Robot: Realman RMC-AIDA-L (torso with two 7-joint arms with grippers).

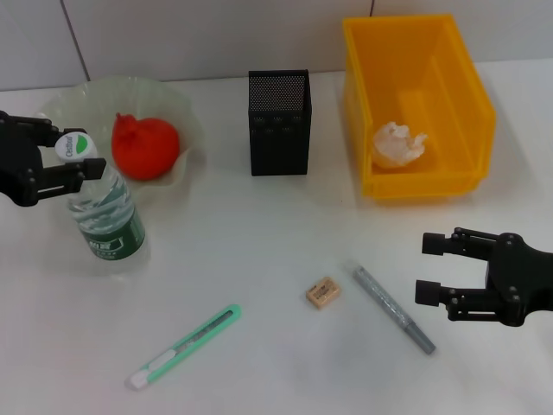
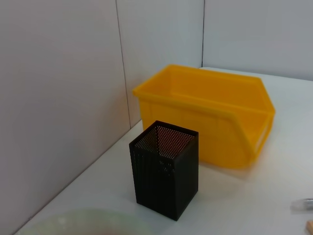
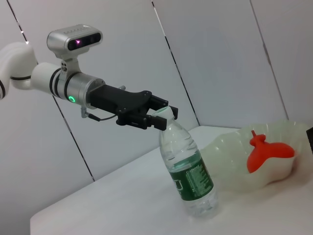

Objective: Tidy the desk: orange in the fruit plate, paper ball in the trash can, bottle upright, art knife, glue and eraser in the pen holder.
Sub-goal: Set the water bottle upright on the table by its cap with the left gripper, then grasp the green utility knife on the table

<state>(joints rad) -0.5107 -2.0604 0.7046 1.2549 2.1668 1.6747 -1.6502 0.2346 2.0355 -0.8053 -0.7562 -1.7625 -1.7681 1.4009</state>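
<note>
The clear bottle point(image 1: 108, 216) with a green label stands on the table at the left, leaning slightly. My left gripper point(image 1: 82, 151) is shut on its white cap; the right wrist view shows the same grip on the bottle point(image 3: 190, 176). The orange point(image 1: 144, 147) lies in the pale fruit plate point(image 1: 173, 99). The white paper ball point(image 1: 398, 144) rests inside the yellow trash can point(image 1: 471, 95). The black mesh pen holder point(image 1: 278, 130) stands between plate and can. Green art knife point(image 1: 186, 346), tan eraser point(image 1: 322, 292) and grey glue point(image 1: 393, 309) lie near the front. My right gripper point(image 1: 425, 268) is open beside the glue.
A white wall runs close behind the pen holder point(image 2: 164, 176) and the trash can point(image 2: 205, 105). The fruit plate point(image 3: 230, 156) sits right behind the bottle. The art knife lies near the table's front edge.
</note>
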